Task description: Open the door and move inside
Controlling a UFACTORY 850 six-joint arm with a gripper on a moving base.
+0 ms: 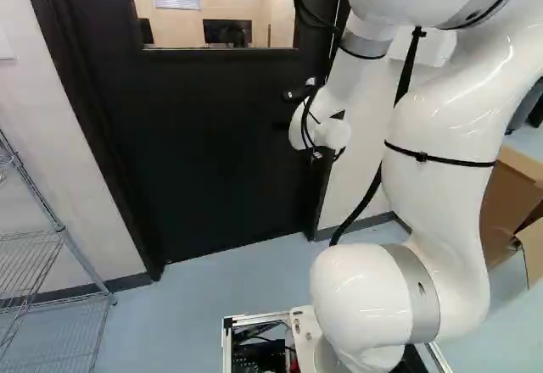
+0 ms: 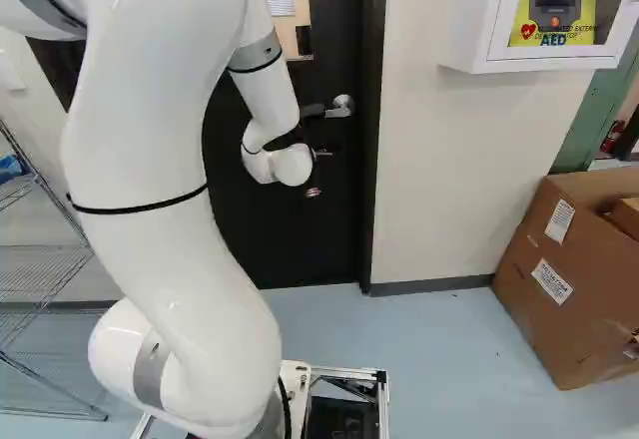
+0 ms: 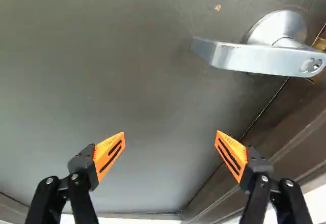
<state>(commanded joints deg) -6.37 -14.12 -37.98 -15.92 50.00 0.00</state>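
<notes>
The black door stands closed in its frame in the left base view. In the right base view my gripper is partly hidden behind the white wrist, close in front of the door and near the silver lever handle. Seen from the wrist, the gripper has its two orange-padded fingers wide apart, with only door surface behind the gap. The lever handle lies ahead of the fingers and off to one side, nearer the finger by the door frame. Neither finger touches it.
A wire rack stands left of the door. Right of it are the pale wall, a white AED cabinet and a large cardboard box on the floor. The door frame borders the handle side.
</notes>
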